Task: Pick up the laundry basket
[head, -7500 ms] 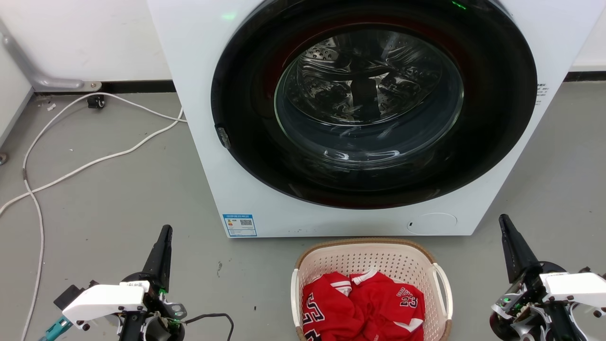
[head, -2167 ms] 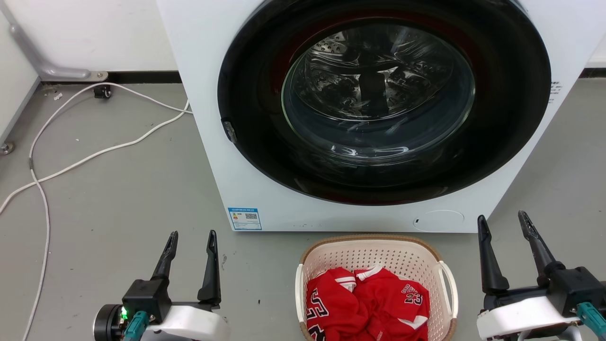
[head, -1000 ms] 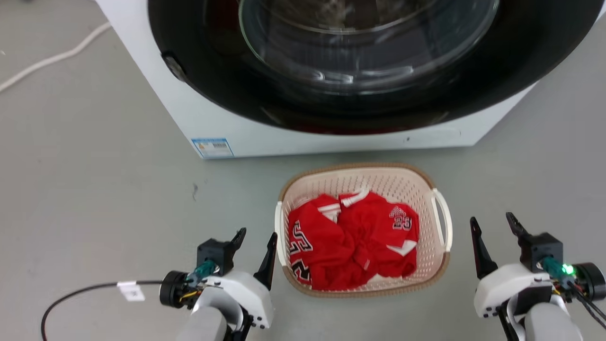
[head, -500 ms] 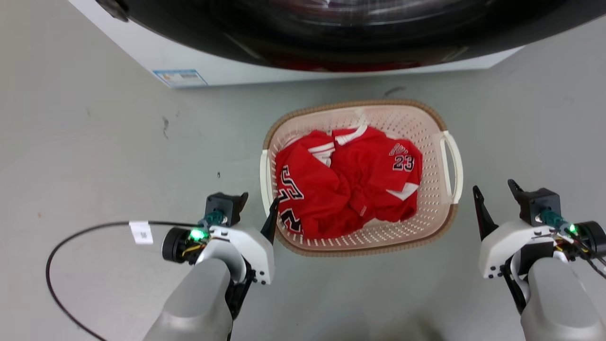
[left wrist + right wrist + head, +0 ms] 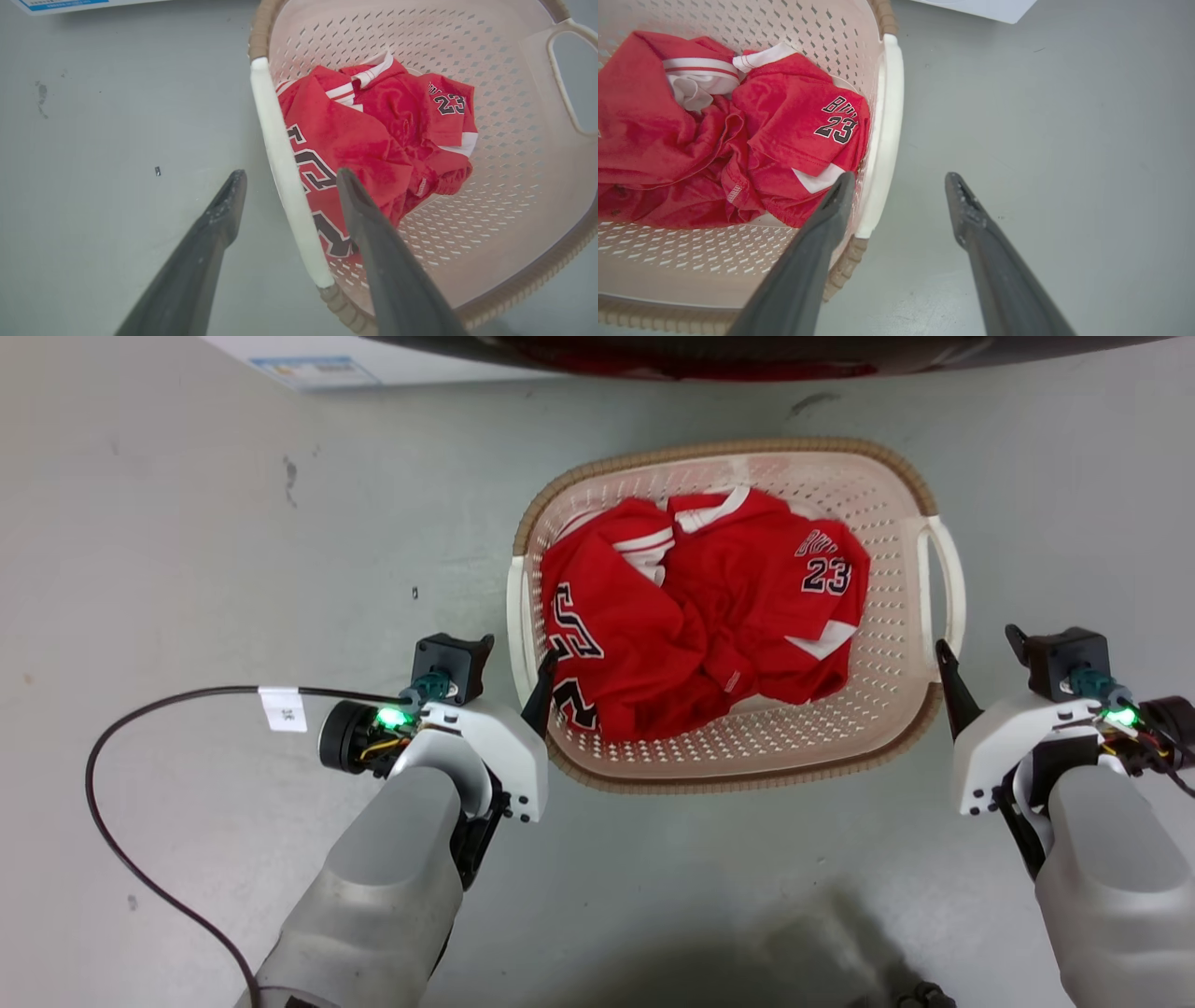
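Pre-grasp step, I'd say: left gripper (image 5: 290, 173) & right gripper (image 5: 900, 177) are both spread wide, holding nothing. Each straddles a white handle, the left handle (image 5: 280, 154) & right handle (image 5: 887, 140). Next move likely needs both to drop, pinch the handles & lift level. The laundry basket (image 5: 887, 616), w/ red jerseys (image 5: 691, 616) inside, sits on the floor (image 5: 187, 523) betw. the arms, just before the washer (image 5: 429, 359).

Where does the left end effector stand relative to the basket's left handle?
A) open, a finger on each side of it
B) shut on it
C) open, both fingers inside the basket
A: the left end effector is open, with the white handle of the laundry basket between its fingers, one outside, one over the red jersey.
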You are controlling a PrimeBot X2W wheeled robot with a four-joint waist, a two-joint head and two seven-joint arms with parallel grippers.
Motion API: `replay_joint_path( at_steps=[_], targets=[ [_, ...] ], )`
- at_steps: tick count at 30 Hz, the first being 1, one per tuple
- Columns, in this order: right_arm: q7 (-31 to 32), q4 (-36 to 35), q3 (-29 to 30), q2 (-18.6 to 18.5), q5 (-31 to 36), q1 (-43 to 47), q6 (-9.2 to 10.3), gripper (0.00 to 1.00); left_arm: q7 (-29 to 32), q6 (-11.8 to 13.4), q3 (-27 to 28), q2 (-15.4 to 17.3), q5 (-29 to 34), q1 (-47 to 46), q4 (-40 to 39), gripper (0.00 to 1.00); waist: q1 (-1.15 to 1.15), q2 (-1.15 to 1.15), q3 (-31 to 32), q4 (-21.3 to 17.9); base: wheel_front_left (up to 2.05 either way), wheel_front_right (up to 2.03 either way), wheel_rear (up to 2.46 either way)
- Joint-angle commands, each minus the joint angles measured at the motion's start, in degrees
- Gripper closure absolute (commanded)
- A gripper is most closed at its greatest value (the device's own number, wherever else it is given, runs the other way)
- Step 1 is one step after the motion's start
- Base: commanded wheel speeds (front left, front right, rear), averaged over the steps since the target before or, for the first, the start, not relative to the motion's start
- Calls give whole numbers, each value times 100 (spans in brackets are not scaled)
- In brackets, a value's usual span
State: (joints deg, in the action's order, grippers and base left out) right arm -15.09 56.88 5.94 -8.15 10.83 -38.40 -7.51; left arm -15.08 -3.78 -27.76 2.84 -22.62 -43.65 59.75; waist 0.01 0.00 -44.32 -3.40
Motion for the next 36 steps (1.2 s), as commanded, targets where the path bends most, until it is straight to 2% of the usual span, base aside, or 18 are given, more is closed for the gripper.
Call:
replay_joint_path(
  at_steps=[1,13,14,15,16,17,27,36],
  targets=[
    [-11,36,-10,-29,6,-137,5,0,-15,26,-33,7,-34,-99,21,0,-1,0,-105,28,0,0,0],
    [-11,549,-160,43,-135,-619,4,0,-14,143,-242,7,-127,-391,119,0,-1,0,-435,44,0,0,0],
    [-11,621,-196,51,-128,-636,4,0,-15,141,-267,7,-141,-414,133,5,-1,0,-450,46,0,0,0],
    [-12,659,-220,63,-134,-665,4,0,-15,138,-285,9,-161,-441,148,75,-1,0,-461,45,0,0,0],
    [-11,646,-228,61,-150,-692,4,60,-14,118,-311,8,-178,-448,181,100,-1,0,-468,40,0,0,0],
    [-11,636,-243,52,-150,-700,5,100,-15,96,-340,7,-195,-453,205,100,-1,0,-473,37,0,0,0],
    [-11,797,-392,40,-229,-726,6,100,-16,105,-544,3,-361,-462,258,100,-1,0,-349,38,0,0,0],
    [-12,1009,-573,31,-247,-544,6,100,-5,-37,-896,4,-778,-256,561,100,-1,0,173,78,0,0,0]
  ],
)
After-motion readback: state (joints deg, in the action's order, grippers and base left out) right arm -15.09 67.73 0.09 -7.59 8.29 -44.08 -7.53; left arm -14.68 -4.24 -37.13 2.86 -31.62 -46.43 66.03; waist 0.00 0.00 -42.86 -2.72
